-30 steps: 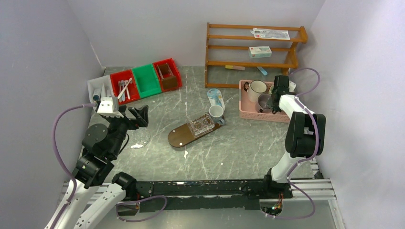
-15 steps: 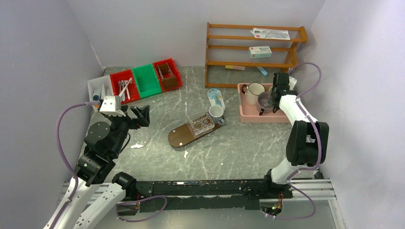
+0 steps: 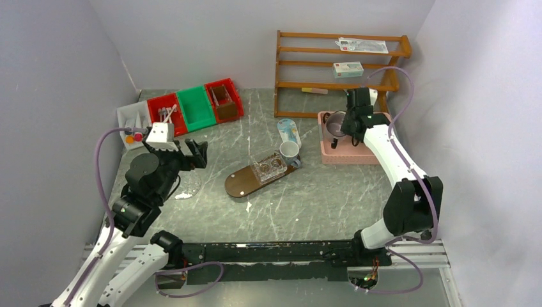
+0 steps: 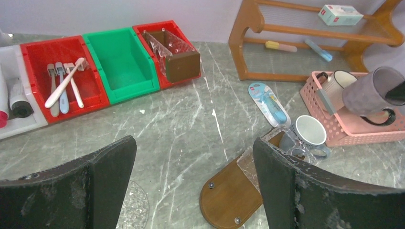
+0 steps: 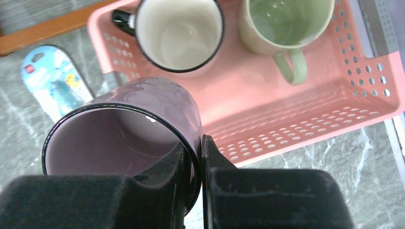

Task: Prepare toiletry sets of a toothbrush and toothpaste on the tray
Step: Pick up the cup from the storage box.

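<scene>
R gripper [image 5: 200,152] pinched on mug [image 5: 143,109] rim, wall btwn jaws; mug tilted, held over basket [image 5: 305,114] below. L gripper [image 4: 191,162] spread wide, holding nothing; tray [image 4: 229,200] just ahead, slightly right.

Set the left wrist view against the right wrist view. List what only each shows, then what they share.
Left wrist only: the tray, the red bin of toothbrushes, the green bin. Right wrist only: the right end effector shut on the wall of the purple mug, one finger inside, one outside. Both: that mug, the pink basket, the white mug, the blue packet, the wooden shelf.
</scene>
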### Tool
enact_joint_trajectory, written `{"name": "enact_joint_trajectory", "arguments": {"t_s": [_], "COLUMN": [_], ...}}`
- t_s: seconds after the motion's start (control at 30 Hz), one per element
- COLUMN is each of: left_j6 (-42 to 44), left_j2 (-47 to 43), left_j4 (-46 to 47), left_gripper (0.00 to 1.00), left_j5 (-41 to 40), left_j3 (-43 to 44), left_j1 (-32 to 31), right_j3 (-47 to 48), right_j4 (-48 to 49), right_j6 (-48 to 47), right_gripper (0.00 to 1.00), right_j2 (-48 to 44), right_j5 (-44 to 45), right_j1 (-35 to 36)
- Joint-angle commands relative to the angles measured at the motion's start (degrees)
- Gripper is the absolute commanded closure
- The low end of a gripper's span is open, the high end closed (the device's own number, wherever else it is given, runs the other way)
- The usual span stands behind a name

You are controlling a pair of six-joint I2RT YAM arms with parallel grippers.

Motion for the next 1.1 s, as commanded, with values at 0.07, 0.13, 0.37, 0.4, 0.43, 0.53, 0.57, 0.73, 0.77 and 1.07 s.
{"name": "enact_joint_trajectory", "arguments": {"t_s": [0.07, 0.13, 0.37, 0.4, 0.43, 0.53, 0.57, 0.73, 0.77, 1.07], "left_j6": [-0.78, -1.87, -6.34, -6.94, -7.49, -8.73, -9.22, -11.9, -12.41, -13.85], "left_j2": [4.21, 6.01, 13.61, 14.65, 15.57, 17.62, 18.26, 22.37, 22.98, 27.91], "left_j4": [-1.73, -2.96, -6.01, -6.33, -6.56, -6.19, -5.86, -4.37, -4.06, -2.21], "left_gripper": [0.05, 0.05, 0.09, 0.1, 0.11, 0.12, 0.11, 0.1, 0.1, 0.13], "left_j5": [3.61, 4.94, 11.89, 12.89, 14.22, 16.17, 17.3, 21.0, 21.19, 16.84], "left_j3": [2.31, 3.83, 8.79, 9.54, 10.28, 12.07, 12.52, 15.63, 16.13, 20.54], "left_j1": [0.04, 0.04, 0.04, 0.04, 0.04, -0.04, -0.04, -1.14, -1.58, -8.25], "right_j3": [6.08, 7.02, 9.14, 9.44, 9.77, 10.76, 11.21, 14.06, 14.83, 20.53], "right_j4": [-2.09, -2.58, -3.23, -3.3, -3.27, -3.0, -3.02, -2.18, -2.2, -3.03], "right_j6": [-0.63, -0.62, 0.22, 0.45, 0.71, 1.49, 1.66, 2.89, 3.06, 5.14], "right_gripper": [1.0, 1.0, 1.0, 1.0, 1.0, 1.0, 1.0, 1.0, 1.0, 1.0], "right_j2": [-4.62, -5.2, -5.81, -5.75, -5.72, -5.28, -5.02, -3.26, -2.73, 3.35], "right_j5": [0.12, 0.55, 0.66, 0.64, 0.64, 0.57, 0.55, 1.15, 1.47, 4.18], "right_j1": [4.75, 7.39, 14.89, 15.94, 17.13, 20.82, 22.11, 28.71, 29.97, 38.07]}}
